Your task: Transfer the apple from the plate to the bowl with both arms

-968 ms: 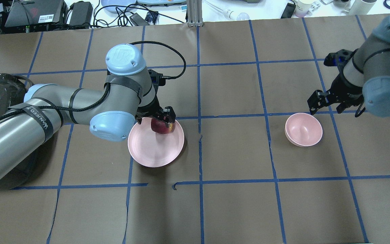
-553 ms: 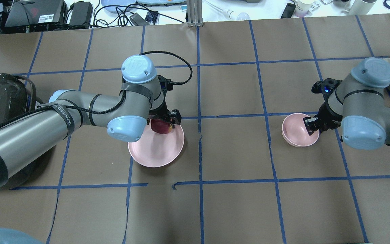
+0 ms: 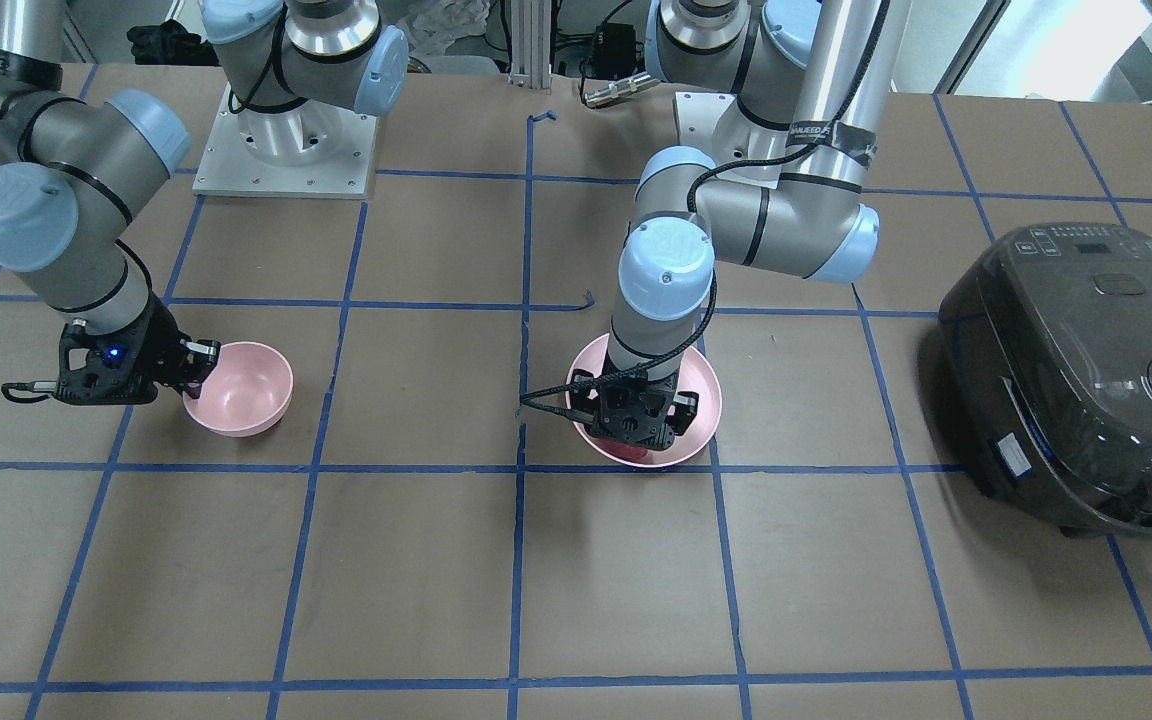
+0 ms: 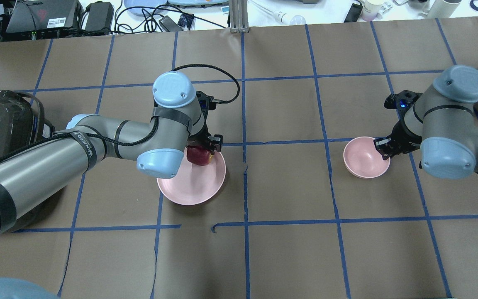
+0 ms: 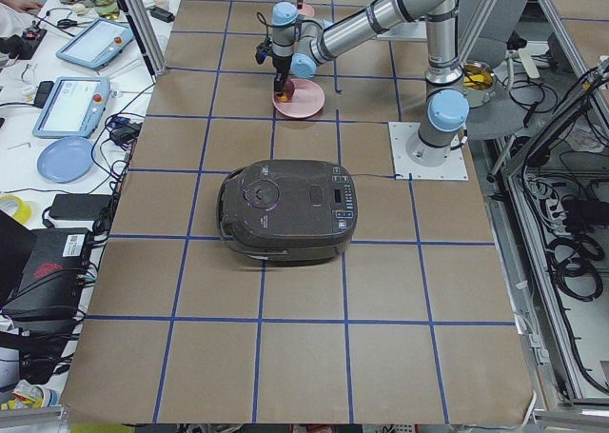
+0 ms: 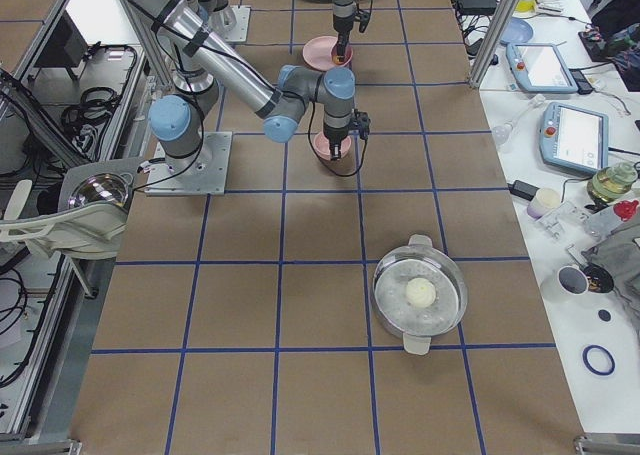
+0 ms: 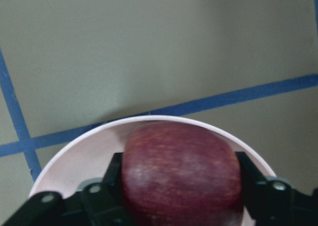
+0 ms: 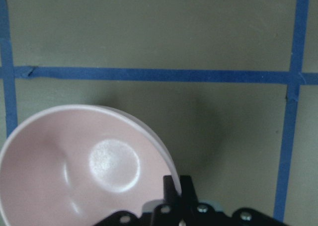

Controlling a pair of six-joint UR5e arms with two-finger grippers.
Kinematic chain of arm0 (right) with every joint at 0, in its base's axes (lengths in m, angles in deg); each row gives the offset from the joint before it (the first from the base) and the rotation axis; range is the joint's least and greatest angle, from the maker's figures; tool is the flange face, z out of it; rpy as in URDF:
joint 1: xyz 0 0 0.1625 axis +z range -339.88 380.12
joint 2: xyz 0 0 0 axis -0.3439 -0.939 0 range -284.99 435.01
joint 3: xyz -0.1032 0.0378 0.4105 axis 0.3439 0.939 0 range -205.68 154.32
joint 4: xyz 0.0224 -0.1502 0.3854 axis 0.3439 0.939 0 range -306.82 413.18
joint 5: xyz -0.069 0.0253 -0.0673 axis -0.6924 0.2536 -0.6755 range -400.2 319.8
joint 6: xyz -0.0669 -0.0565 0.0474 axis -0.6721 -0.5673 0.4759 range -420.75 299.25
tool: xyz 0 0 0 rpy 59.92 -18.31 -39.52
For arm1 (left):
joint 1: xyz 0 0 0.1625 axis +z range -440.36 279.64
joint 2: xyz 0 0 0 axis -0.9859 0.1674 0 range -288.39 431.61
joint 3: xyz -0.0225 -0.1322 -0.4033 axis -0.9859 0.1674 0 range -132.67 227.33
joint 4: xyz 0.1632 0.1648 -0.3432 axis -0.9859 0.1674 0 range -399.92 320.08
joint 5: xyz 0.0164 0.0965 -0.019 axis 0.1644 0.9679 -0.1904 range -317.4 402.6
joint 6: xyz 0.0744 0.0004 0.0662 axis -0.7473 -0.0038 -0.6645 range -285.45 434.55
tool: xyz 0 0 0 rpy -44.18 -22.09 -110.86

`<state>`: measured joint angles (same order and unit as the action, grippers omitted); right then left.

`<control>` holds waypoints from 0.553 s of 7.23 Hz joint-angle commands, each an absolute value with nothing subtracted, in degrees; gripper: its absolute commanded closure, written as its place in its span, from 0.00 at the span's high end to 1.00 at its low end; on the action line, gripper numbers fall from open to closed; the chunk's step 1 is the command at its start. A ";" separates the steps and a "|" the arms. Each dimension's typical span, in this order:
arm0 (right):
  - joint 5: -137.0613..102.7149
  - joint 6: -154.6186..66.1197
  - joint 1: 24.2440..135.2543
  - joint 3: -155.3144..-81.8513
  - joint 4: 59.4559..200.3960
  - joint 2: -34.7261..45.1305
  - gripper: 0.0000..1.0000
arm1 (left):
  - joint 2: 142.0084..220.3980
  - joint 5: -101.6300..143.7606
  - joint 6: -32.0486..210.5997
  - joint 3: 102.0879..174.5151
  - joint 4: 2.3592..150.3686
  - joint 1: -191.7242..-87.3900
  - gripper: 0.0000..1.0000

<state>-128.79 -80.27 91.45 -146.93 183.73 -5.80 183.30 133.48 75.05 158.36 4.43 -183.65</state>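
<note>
Overhead exterior: grasp step, with the apple (image 4: 199, 155) between the left end effector's closing fingers above the plate (image 4: 191, 182).
From that view the right end effector (image 4: 382, 148) sits at the rim of the bowl (image 4: 363, 160). Exterior front-facing: the apple is nearly hidden beneath the left end effector, with the plate on the desk (image 3: 436, 580) under both. Left wrist-mounted: both fingers (image 7: 112, 181) are at the apple's sides, but it is not yet clenched on the fruit. Right wrist-mounted: that end effector is closed on the bowl's rim. Next, I judge: raise the apple clear, carry it over the bowl, then let go.
</note>
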 commanded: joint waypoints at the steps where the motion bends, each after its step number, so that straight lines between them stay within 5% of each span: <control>1: -123.73 -73.18 93.32 -142.84 179.49 -5.15 0.00 | 182.36 134.61 75.33 160.01 4.47 -184.33 0.00; 4: -122.20 -56.31 108.30 -142.57 180.61 -3.83 0.00 | 178.85 136.20 76.13 157.12 4.90 -183.99 0.00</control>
